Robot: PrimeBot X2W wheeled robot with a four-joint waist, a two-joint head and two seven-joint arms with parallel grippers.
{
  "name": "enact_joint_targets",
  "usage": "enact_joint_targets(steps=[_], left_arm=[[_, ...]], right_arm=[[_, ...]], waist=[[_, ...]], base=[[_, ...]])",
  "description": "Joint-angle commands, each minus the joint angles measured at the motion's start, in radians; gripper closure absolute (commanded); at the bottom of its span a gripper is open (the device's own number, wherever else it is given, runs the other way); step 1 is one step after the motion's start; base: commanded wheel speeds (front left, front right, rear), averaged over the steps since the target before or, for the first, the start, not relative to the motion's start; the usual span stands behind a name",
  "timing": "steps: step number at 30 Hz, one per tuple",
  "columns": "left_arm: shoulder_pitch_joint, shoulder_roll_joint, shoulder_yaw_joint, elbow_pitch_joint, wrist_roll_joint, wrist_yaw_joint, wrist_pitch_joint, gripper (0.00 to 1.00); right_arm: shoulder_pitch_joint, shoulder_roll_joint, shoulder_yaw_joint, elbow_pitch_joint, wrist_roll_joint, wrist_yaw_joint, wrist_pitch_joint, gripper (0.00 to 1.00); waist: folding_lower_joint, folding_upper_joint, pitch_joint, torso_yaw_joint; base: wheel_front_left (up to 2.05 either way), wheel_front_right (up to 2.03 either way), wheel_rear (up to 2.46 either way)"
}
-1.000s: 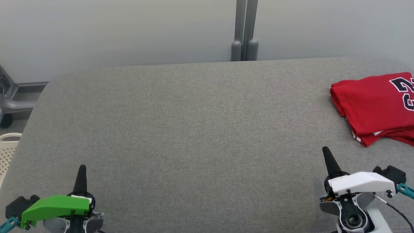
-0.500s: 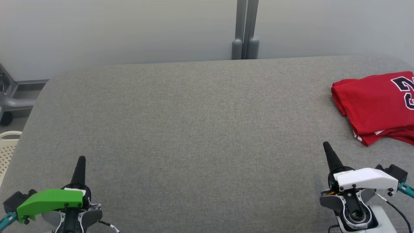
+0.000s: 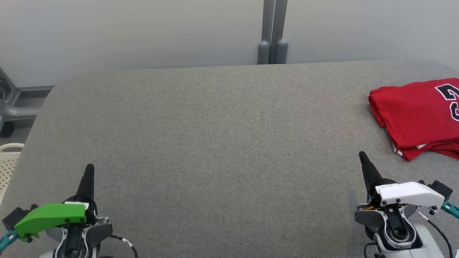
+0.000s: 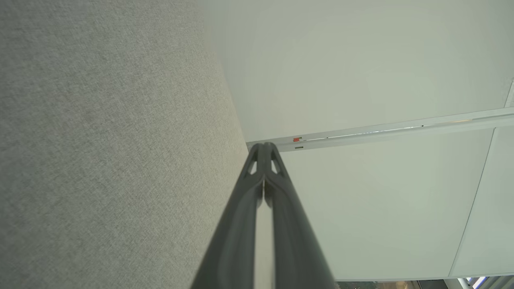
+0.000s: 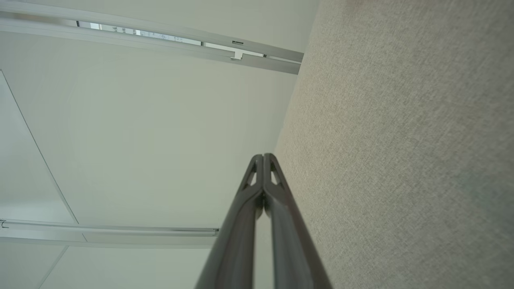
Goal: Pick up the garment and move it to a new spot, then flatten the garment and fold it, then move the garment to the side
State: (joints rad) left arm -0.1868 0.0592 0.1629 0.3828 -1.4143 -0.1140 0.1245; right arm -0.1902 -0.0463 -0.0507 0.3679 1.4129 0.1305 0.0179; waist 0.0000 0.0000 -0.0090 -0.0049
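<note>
Risk sat mostly at the right side of the table (image 3: 215,143). The garment (image 3: 416,118), red with a dark number, lay folded there. The head view's border cut part of it off, so we could not tell how close it was to the table's edge.

Both grippers were pinched fully closed and empty. The left gripper (image 3: 89,170) was low at the near left, well apart from the cloth. The right gripper (image 3: 363,157) was at the near right, near the garment's lower corner but not touching it.

We judged the fold made and the garment already aside, so most of what could go wrong was undoing that work. A sweep of the right arm towards the cloth could catch the lower corner, where the layers lay offset with a pale trim showing, and drag the fold open. A push further right could slide the garment over an edge we could not see. We also thought a low pass might snag the pointed tips on the table's woven grey cover.
</note>
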Motion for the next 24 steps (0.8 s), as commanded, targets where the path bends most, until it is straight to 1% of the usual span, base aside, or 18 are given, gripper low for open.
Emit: enact_joint_targets(steps=[1,24], left_arm=[[-0.024,0.001,0.007,-0.007,-0.018,-0.005,0.007,1.0],[-0.063,-0.01,0.033,-0.007,-0.163,-0.019,0.06,1.0]], right_arm=[[-0.019,-0.006,-0.003,-0.009,0.021,0.0,0.007,1.0],[-0.037,-0.006,-0.013,-0.016,0.196,0.0,0.037,1.0]], waist=[[0.0,0.0,0.001,0.0],[0.0,0.0,0.013,0.005]], base=[[0.0,0.0,0.0],[0.0,0.0,0.0]])
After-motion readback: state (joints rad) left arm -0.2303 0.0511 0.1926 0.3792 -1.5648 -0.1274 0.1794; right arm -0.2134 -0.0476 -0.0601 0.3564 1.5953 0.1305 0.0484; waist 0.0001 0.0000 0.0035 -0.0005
